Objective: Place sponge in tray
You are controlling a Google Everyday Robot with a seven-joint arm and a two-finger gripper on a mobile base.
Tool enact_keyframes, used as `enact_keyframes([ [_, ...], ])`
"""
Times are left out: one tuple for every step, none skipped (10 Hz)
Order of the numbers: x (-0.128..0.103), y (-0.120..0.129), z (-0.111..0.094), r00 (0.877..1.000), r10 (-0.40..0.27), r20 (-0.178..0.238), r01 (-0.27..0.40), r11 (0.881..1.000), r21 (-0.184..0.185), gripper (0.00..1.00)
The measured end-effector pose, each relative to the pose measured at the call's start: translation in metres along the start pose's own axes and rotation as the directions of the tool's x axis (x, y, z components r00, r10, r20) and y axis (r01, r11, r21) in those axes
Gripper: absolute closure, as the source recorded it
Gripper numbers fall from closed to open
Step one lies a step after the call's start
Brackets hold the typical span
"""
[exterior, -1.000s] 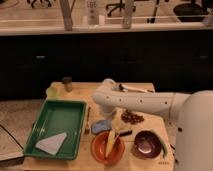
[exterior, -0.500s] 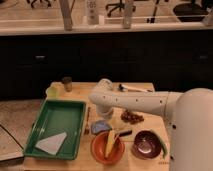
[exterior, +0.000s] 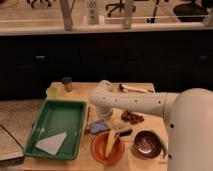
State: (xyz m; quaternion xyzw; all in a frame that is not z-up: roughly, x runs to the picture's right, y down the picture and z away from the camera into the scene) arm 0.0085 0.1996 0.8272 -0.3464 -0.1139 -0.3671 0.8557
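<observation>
Your gripper had dropped lower onto the soft blue sponge beside the green plastic tray; whether it gripped, I cannot tell.

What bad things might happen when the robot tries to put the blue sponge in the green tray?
The gripper hangs right over the sponge, beside the orange bowl; a sloppy grab might bump the bowl or the brush. The sponge might catch on the tray wall. It could also land on the white piece already inside.
</observation>
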Motion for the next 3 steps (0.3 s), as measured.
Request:
enact_keyframes([
  [0.0008,0.0001,-0.0019,1.000,0.000,-0.003,0.000,1.000,0.003,1.00],
  [0.0019,0.0009,-0.0049,1.000,0.001,-0.007,-0.001,1.000,0.004,1.00],
  [0.0019,0.0009,-0.0049,1.000,0.001,-0.007,-0.001,1.000,0.004,1.00],
])
